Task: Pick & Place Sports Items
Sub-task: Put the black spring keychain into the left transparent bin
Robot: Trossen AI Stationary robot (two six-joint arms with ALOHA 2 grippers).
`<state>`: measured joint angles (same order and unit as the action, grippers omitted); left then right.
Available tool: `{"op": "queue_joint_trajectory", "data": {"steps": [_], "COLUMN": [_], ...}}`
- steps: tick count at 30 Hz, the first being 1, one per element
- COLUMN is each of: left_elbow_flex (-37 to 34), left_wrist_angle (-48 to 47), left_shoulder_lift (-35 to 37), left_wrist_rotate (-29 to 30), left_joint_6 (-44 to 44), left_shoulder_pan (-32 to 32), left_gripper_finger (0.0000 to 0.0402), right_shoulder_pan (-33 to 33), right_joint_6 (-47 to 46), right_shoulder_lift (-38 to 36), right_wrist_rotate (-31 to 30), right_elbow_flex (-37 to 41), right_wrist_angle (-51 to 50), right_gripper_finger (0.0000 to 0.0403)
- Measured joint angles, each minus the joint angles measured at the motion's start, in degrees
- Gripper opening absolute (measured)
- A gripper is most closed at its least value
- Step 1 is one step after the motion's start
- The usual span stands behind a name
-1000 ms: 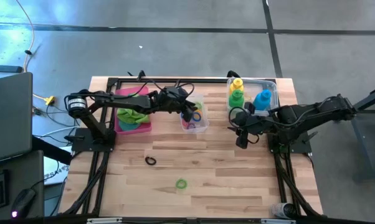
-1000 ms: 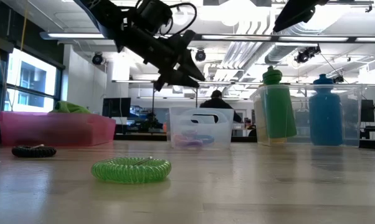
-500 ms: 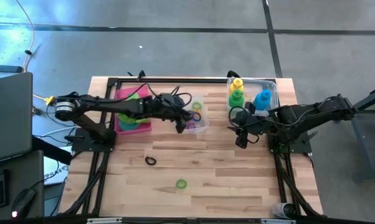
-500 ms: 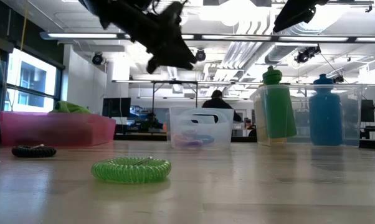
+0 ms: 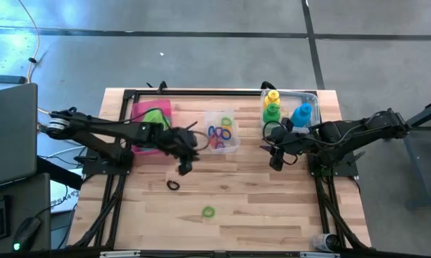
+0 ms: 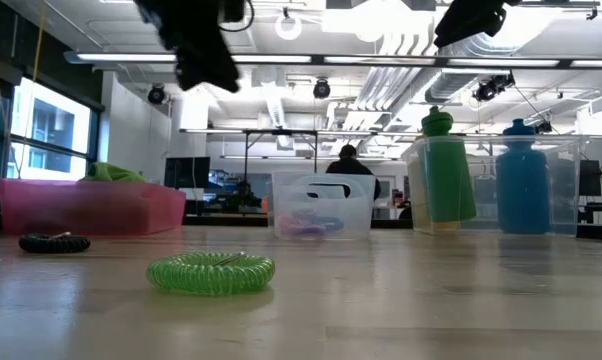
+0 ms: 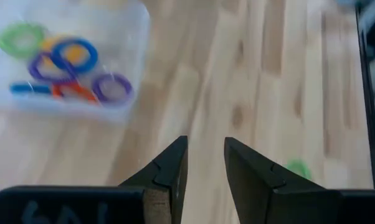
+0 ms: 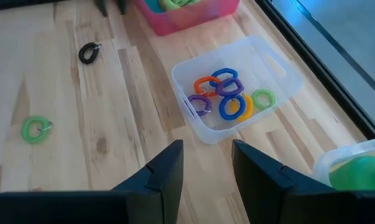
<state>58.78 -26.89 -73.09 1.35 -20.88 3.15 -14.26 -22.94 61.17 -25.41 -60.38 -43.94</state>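
My left gripper hangs open and empty above the table, between the clear ring box and a black elastic ring that lies flat on the wood. A green ring lies flat nearer the front edge. Several coloured rings lie in the box. The yellow, green and blue bottles stand upright in a clear box at the far right. A lime towel lies in the pink tray. My right gripper is open and empty, near the bottles.
The pink tray stands at the far left, partly under my left arm. Bare wood spreads across the near half of the table around the green ring. A person shows in the room far behind the ring box.
My left gripper has drawn back from over the ring box, going toward the table's left and near edge, and now hangs close to the black ring. The rings and bottles have stayed where they were.
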Motion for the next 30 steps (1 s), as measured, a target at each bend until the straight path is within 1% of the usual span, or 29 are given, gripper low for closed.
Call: {"op": "queue_joint_trajectory", "data": {"steps": [6,9,13,21,27,30], "left_elbow_flex": [0.0,-0.02,-0.07,-0.09,-0.09,-0.09], "left_wrist_angle": [-10.56,-15.08,-19.86,-21.12,-21.16,-21.33], "left_shoulder_lift": [1.04,0.96,0.61,-0.99,-4.84,-6.97], "left_wrist_rotate": [-2.49,-4.15,-4.25,-4.05,-3.33,-2.98], "left_joint_6": [0.4,2.23,5.29,10.28,12.14,13.65], "left_shoulder_pan": [5.58,8.43,11.64,14.28,14.3,14.3], "left_gripper_finger": [0.0102,0.0102,0.0102,0.0102,0.0102,0.0102], "right_shoulder_pan": [0.02,0.0,0.02,0.02,0.02,0.01], "right_joint_6": [-4.07,-4.42,-4.48,-4.5,-4.53,-5.43], "right_shoulder_lift": [0.0,0.0,0.0,0.0,0.0,0.0], "right_wrist_rotate": [0.0,0.02,0.02,-0.37,-2.95,-3.19], "right_elbow_flex": [0.0,-0.02,-0.02,-0.01,0.0,0.0], "right_wrist_angle": [0.06,0.06,0.04,2.0,4.22,4.34], "right_gripper_finger": [0.0128,0.0128,0.0128,0.0128,0.0128,0.0128]}}
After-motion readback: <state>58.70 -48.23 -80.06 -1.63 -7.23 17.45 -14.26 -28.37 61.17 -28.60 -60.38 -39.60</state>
